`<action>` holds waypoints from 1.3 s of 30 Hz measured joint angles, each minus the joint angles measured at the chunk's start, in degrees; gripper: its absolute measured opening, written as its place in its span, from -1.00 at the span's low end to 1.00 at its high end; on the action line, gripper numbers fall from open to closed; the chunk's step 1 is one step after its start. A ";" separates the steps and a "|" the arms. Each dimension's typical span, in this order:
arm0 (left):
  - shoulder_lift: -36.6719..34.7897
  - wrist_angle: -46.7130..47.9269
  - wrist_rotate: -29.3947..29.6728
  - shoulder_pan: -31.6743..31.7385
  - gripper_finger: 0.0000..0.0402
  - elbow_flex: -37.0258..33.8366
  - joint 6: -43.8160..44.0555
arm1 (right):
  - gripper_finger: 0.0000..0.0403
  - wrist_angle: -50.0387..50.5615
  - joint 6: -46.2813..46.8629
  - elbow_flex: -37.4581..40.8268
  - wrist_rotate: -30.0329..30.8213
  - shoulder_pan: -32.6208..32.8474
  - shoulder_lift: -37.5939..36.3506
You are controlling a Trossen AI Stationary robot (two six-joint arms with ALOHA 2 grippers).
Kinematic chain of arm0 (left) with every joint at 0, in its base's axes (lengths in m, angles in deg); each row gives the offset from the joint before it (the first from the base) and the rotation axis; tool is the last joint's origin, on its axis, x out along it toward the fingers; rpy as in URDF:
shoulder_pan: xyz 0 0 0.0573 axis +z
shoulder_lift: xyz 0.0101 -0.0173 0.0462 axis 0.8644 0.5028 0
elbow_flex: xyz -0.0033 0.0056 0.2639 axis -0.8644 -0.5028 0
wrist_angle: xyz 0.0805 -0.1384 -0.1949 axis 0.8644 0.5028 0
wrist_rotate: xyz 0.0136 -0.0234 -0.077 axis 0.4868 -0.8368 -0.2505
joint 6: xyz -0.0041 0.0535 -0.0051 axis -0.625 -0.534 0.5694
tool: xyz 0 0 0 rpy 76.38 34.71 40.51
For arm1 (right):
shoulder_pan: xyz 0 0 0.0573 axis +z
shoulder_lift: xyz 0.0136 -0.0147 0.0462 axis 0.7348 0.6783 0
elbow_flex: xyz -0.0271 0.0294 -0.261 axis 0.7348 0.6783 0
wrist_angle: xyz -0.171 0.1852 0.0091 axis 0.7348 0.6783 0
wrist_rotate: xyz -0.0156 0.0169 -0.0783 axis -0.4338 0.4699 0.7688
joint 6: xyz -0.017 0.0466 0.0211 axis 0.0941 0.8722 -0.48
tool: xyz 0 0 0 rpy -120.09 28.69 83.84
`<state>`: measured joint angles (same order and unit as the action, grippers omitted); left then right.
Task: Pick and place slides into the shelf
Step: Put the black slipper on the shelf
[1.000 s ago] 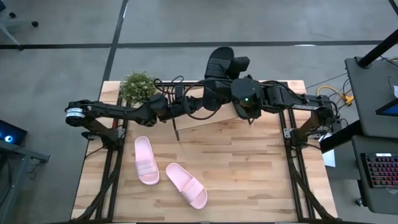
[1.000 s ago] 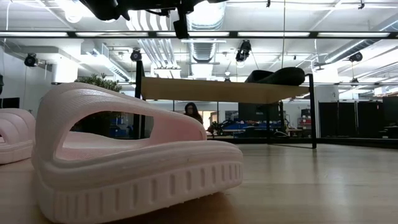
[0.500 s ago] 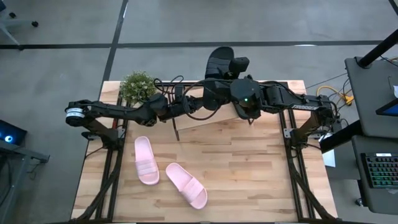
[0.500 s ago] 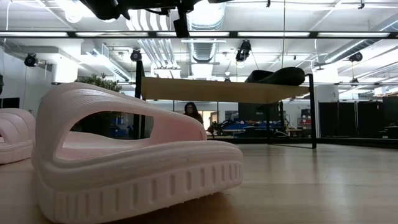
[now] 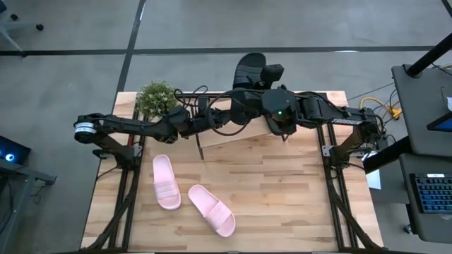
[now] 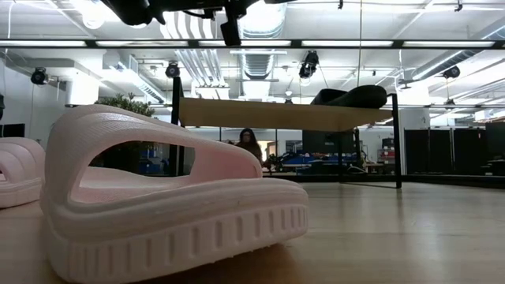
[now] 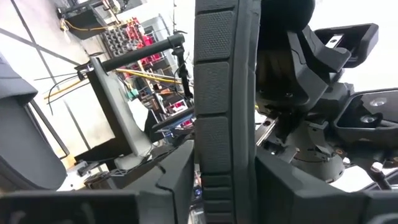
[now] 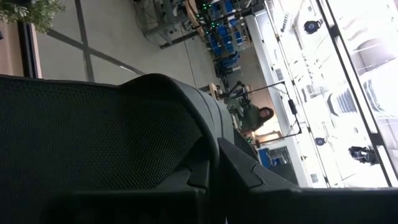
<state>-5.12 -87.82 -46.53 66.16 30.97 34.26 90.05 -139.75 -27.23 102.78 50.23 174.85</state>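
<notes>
At shelf, far table edge: R claw (image 5: 272,73) pressed together, no gap showing. Right in front of it, filling its wrist cam, is a matte black surface w/ fine mesh-like grain and a rounded edge. Looks like the black slide (image 5: 251,69); can't tell if claw actually pinches it.

L claw (image 7: 225,168) just beside R claw, coming from the other side. A black sole runs straight through it lengthwise: flat strip w/ rectangular stippled panels. Can't tell if this claw grips it or only flanks it.

Under both claws: shelf (image 6: 276,114), a thin pale wood board, slanted, on thin black rod legs. Black slide lies on the board at the R-claw end. Its long axis runs away from the table front, and one end overhangs the far table edge. Low, smooth, rounded profile from table height.

Well apart from the claws, twd near side of wooden tabletop (image 5: 282,197):
- pink slide (image 5: 167,181): pale foam, wide arched strap, long axis roughly along table depth.
- second pink slide (image 5: 212,209): same make, long axis diagonal. Near the first, not touching.
- the one nearest the low cam shows vertical ribs along the sole edge.

Small bushy green plant (image 5: 157,97) beside L arm, at far corner. Person (image 6: 249,142) in room behind the table.
</notes>
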 joint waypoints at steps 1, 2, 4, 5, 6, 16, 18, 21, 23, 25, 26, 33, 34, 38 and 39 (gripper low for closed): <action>-0.01 0.02 0.01 0.00 -0.38 -0.10 0.00 | -0.95 0.00 -0.01 0.00 0.04 0.00 0.00; -0.02 0.04 0.00 0.00 -0.37 -0.12 0.02 | -0.95 0.00 -0.04 0.00 0.11 0.00 0.00; -0.02 0.09 -0.02 0.00 -0.36 -0.12 -0.02 | -0.95 0.00 -0.25 0.00 0.10 0.00 0.00; -0.02 0.09 -0.21 0.00 -0.35 -0.12 -0.08 | -0.96 0.00 -0.47 0.00 0.10 0.00 0.00; -0.02 0.09 -0.42 0.00 -0.35 -0.12 -0.08 | -0.96 -0.02 -0.70 0.00 0.10 0.00 0.00; -0.02 0.02 -0.44 0.25 -0.34 -0.75 -0.52 | -0.96 0.09 -1.07 -0.75 -0.12 0.02 -0.15; -0.02 -0.07 -0.47 0.44 -0.34 -0.95 -0.52 | -0.96 0.04 -1.11 -1.13 -0.16 0.02 -0.22; -0.02 -0.09 -0.48 0.57 -0.34 -1.01 -0.52 | -0.96 0.10 -1.49 -1.14 -0.16 0.02 -0.74; -0.02 -0.11 -0.48 0.61 -0.34 -1.01 -0.54 | -0.96 0.30 -1.49 -1.14 -0.16 0.02 -1.07; -0.02 -0.12 -0.51 0.69 -0.34 -1.01 -0.54 | -0.96 0.33 -1.49 -1.14 -0.16 0.02 -1.40; -0.02 -0.11 -0.51 0.74 -0.34 -1.01 -0.60 | -0.96 0.49 -1.49 -1.14 -0.16 0.02 -1.54; -0.02 0.07 -0.99 0.81 -0.34 -1.03 -3.53 | -0.96 1.45 -1.51 -1.14 0.06 0.02 -2.80; -0.02 0.07 -1.23 0.86 -0.34 -1.03 -3.76 | -0.96 1.55 -1.51 -1.14 0.13 0.02 -2.90; -0.02 0.73 -2.09 0.94 -0.34 -1.32 -7.61 | -0.96 1.29 -1.48 -1.29 0.35 0.02 -3.99; -0.19 0.72 -2.50 0.99 -0.34 -1.34 -8.47 | -0.96 1.27 -1.45 -1.30 0.34 0.02 -4.36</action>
<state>-5.31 -87.09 -49.03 67.15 29.63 25.79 91.33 -141.20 -28.53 103.12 50.25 170.49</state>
